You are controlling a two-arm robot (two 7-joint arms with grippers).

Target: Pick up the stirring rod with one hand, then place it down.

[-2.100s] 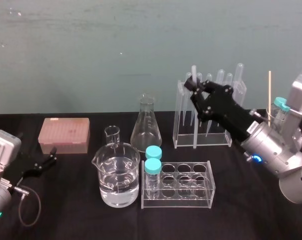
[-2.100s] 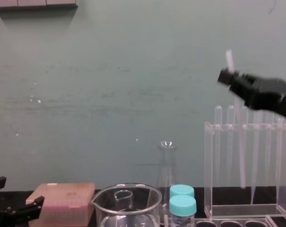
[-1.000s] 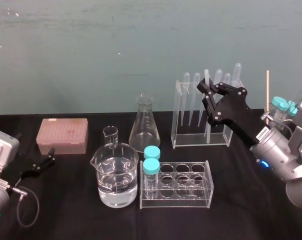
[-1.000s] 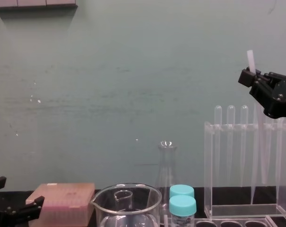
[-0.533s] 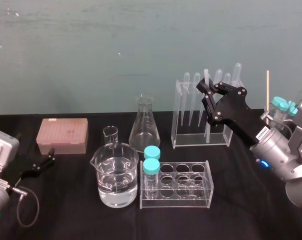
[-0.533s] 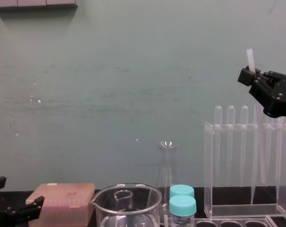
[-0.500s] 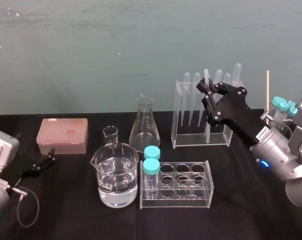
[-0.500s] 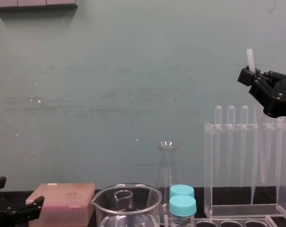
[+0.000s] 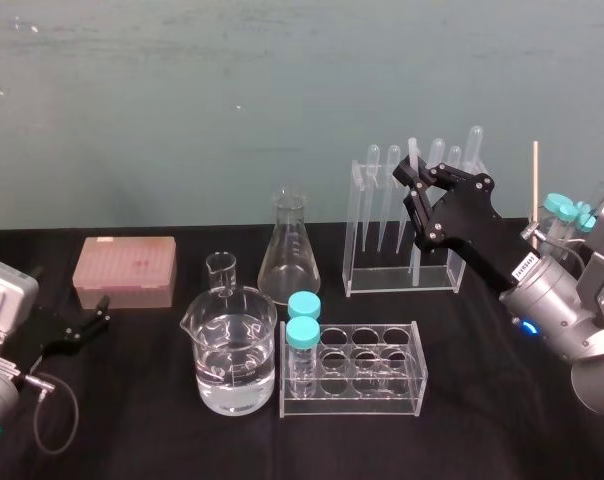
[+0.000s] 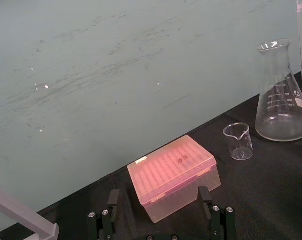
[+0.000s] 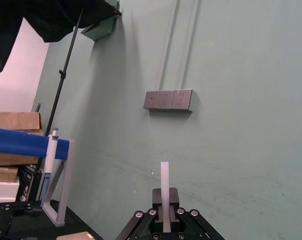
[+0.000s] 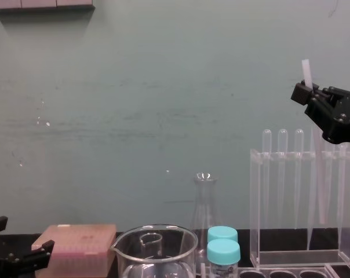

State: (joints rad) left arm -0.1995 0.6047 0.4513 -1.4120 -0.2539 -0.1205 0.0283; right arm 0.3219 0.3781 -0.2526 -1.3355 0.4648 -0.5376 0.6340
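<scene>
Gripping the stirring rod (image 12: 306, 72), right pincer (image 12: 307, 92) clamped.

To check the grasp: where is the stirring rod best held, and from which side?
Near its top end, from the robot's side, as the right gripper holds it: the stirring rod stands nearly upright, its lower length crowded by the clear rack. Left gripper sits far left.

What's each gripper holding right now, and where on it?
Right gripper is shut on the stirring rod, pinching it near its upper end; a short stub shows above. Left gripper is open, holding nothing.
</scene>
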